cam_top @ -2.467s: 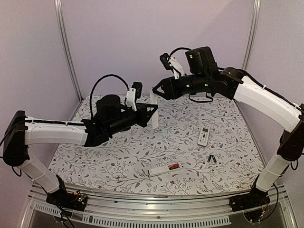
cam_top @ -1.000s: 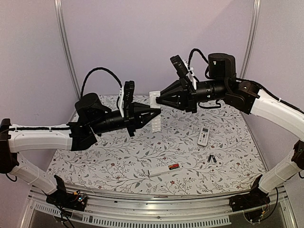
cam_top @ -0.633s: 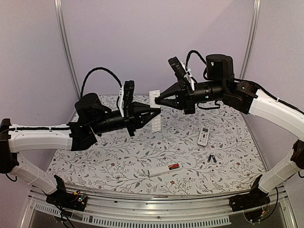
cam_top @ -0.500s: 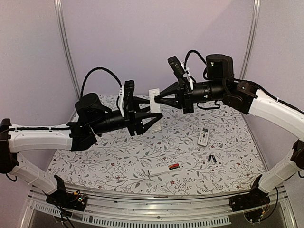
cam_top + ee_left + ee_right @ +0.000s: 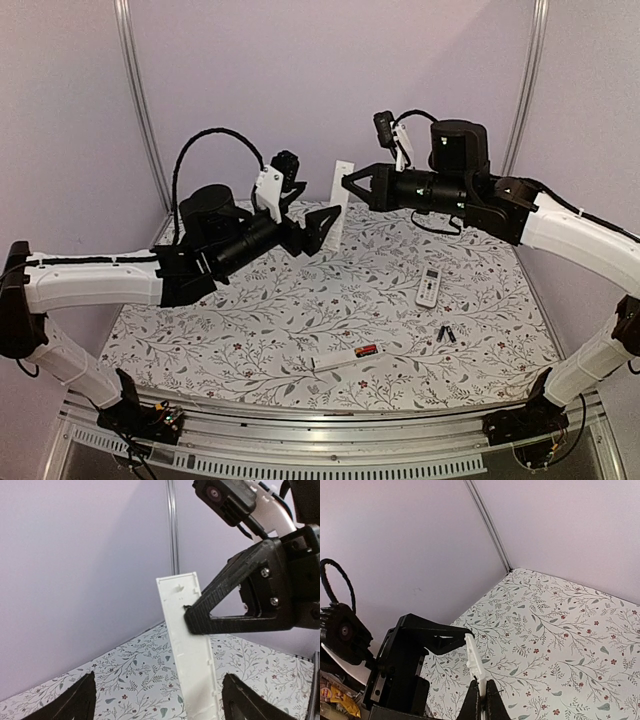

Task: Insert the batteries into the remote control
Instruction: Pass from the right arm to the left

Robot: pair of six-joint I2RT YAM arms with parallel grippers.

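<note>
Lilac-walled booth, floral-cloth table (image 5: 250,340), with a small remote (image 5: 428,287) lying on it as landmark. Step in hand looks like readying the long white remote's back cover, upright in the air left of and beyond the small remote: right gripper (image 5: 352,186) clenched on its upper part, left gripper (image 5: 159,680) gaping wide beside it, grasping nothing. Black batteries (image 5: 445,334) lie just nearer than the small remote, the red battery (image 5: 366,351) farther near-left on a white strip (image 5: 330,362); next move probably calls for closing the left gripper on the cover and letting go with the right.
</note>
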